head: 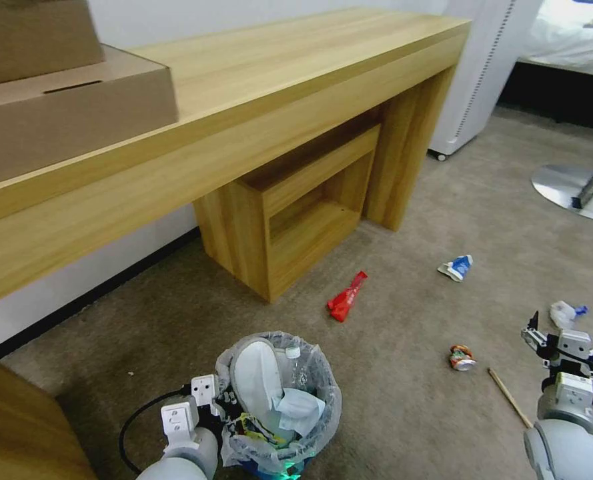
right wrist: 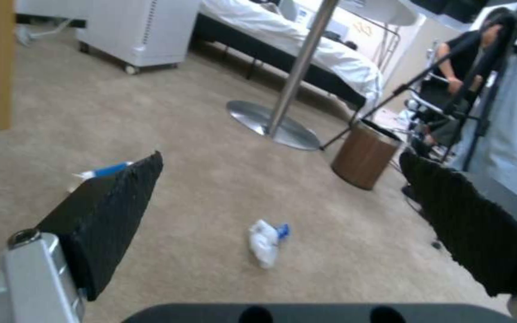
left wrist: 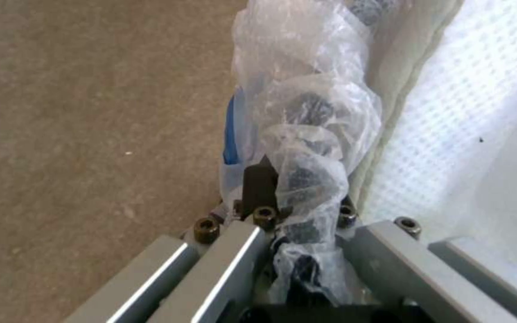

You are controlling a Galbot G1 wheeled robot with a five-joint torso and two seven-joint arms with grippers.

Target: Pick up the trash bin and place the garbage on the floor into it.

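The trash bin (head: 329,400), lined with a crinkled clear bag, is at the bottom centre of the head view. It holds a white slipper (head: 256,373), a clear bottle and paper. My left gripper (head: 219,400) is shut on its bagged rim (left wrist: 306,112), with the slipper (left wrist: 468,112) just inside. On the beige floor (head: 409,413) lie a red wrapper (head: 347,298), a blue-white carton (head: 457,267), a crushed can (head: 461,358), a wooden stick (head: 509,398) and crumpled white paper (head: 563,312). My right gripper (head: 568,328) hangs open just short of that paper (right wrist: 265,242), nothing between its fingers (right wrist: 121,202).
A long wooden desk (head: 276,80) with a shelf unit (head: 296,213) under it and cardboard boxes (head: 63,100) on top runs along the left. A white wheeled unit (head: 483,67), a round metal stand base (head: 569,187) and a brown bin (right wrist: 363,154) stand beyond the litter.
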